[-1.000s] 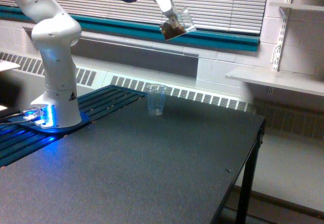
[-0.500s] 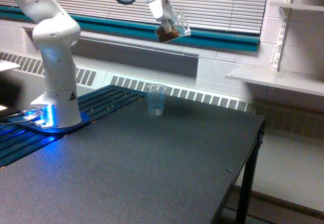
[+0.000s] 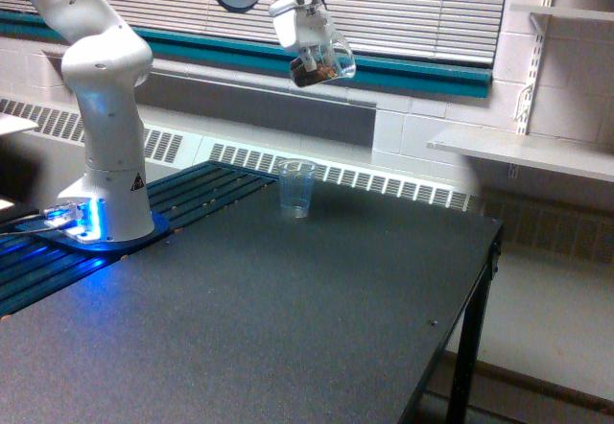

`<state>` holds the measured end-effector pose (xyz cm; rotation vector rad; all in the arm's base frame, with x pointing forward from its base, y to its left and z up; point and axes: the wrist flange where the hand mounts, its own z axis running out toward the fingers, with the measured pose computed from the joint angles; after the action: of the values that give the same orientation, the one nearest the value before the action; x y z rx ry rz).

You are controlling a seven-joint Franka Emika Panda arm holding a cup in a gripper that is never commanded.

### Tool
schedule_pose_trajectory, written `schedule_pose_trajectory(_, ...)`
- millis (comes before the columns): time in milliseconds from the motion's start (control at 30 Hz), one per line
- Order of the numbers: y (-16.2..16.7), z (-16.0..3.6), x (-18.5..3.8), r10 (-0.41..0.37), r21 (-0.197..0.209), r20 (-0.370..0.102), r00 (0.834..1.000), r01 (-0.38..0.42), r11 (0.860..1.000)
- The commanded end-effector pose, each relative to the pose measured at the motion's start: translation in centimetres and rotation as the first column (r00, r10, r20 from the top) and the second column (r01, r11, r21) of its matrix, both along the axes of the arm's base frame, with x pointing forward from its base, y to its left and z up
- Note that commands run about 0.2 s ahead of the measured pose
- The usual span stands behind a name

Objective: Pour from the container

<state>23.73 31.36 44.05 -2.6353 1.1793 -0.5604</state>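
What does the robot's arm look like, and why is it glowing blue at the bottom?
The arm is smooth, round and white, with dark grey rings at its joints. Its base glows blue and carries a small black warning triangle. The gripper up top is a white, boxy block. Why the light is on, the picture doesn't show.

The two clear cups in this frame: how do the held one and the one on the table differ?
The held cup hangs tilted in the gripper, high above the table; the table cup stands upright. The held cup has dark brown contents; the table cup looks empty. The table cup looks taller and tapered, the held cup squatter. Both are see-through.
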Motion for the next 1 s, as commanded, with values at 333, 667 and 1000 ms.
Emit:
schedule_pose_trajectory(333,-1.4,-2.9,-1.0,-0.199,0.109,-0.1,0.975,0.209,0.972)
schedule_pose_trajectory(667,-2.4,-5.0,-1.3,-0.221,0.151,-0.155,0.963,0.244,0.958)
schedule_pose_trajectory(1000,-1.2,-5.5,-1.7,-0.183,0.209,-0.19,0.965,0.222,0.952)
